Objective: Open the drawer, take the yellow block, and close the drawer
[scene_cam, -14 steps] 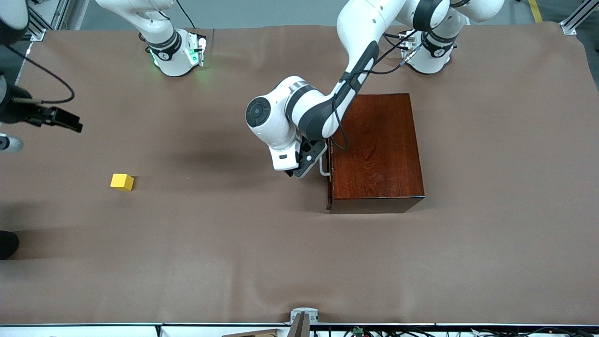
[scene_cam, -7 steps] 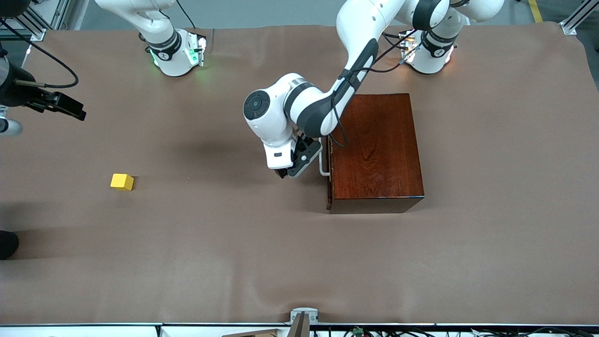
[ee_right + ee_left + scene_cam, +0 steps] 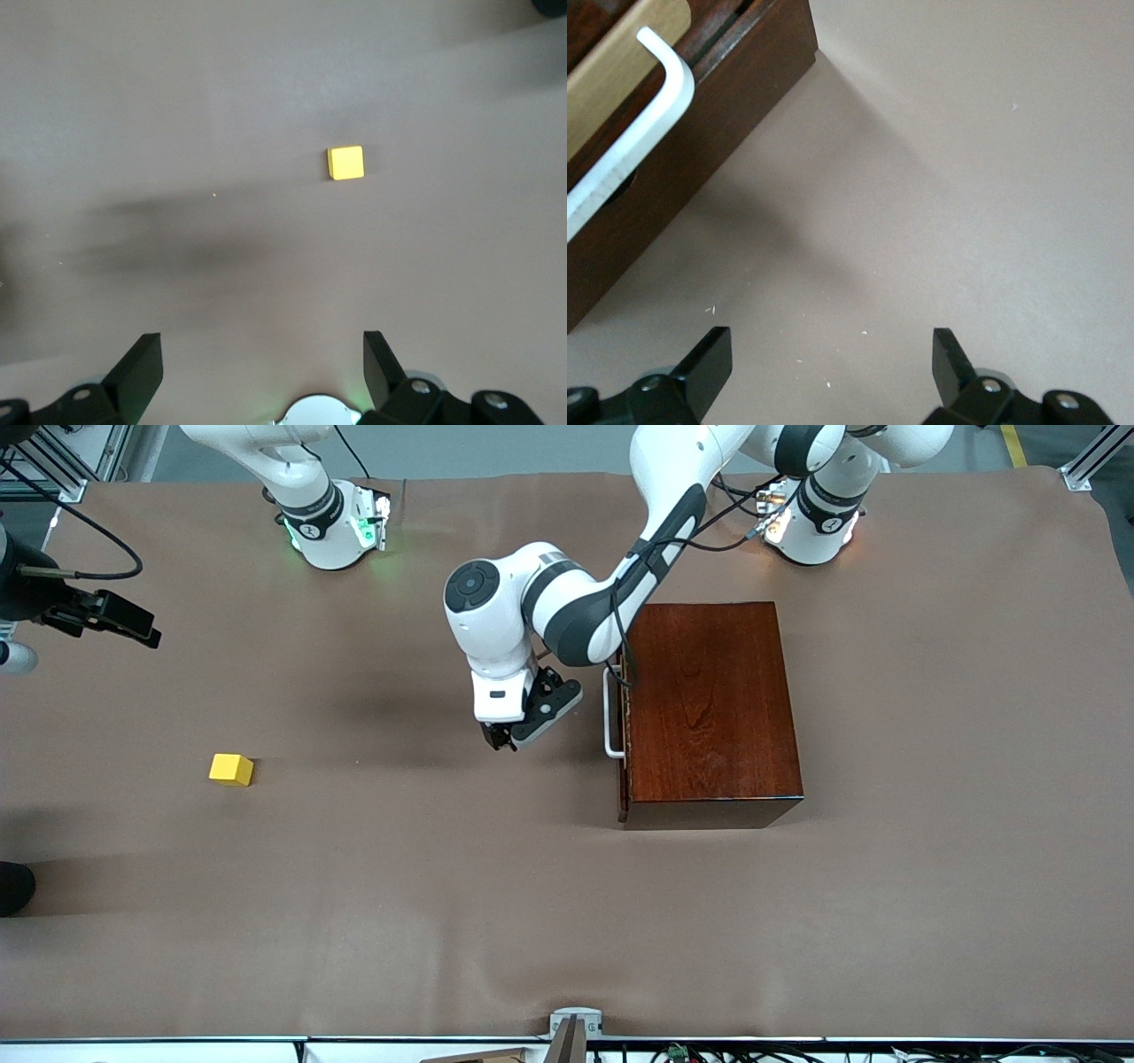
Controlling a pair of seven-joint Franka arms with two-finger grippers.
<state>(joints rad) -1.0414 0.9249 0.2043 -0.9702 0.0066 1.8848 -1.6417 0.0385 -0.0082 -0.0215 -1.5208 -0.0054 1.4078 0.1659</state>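
The yellow block (image 3: pixel 231 769) lies on the brown table cover toward the right arm's end, far from the dark reddish-brown box (image 3: pixel 709 708). The drawer (image 3: pixel 623 717) sits pushed into the box, and its white bar handle (image 3: pixel 609 713) is free. My left gripper (image 3: pixel 501 742) hangs open and empty over the bare cover beside the handle, clear of it. In the left wrist view the handle (image 3: pixel 651 133) is off to one side of the left gripper (image 3: pixel 828 347). My right gripper (image 3: pixel 261 350) is open and empty, high over the table, with the block (image 3: pixel 345 163) below it.
The brown cover (image 3: pixel 443 921) has wide bare room between the block and the box. The arm bases (image 3: pixel 332 522) stand along the edge farthest from the front camera. A small metal bracket (image 3: pixel 574 1020) sits at the nearest edge.
My left gripper has drawn away from the drawer handle toward the right arm's end, uncovering the handle. The right hand has drifted slightly. Block and box have not moved.
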